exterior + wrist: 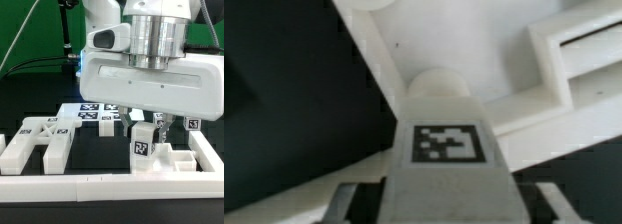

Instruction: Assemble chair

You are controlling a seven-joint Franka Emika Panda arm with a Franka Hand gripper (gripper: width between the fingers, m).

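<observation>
The jaws are clamped on an upright tagged leg (141,150) near the front rail (100,183), with a frame part (188,158) just beside it on the exterior view's right. A cross-braced part (40,140) lies on the bench (15,112) at the exterior view's left.

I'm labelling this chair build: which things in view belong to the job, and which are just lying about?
Job: upright tagged white plastic post; tagged white H-shaped plastic block; white plastic frame slab.
Lying about: flat white marker board; long plain white border rail.
</observation>
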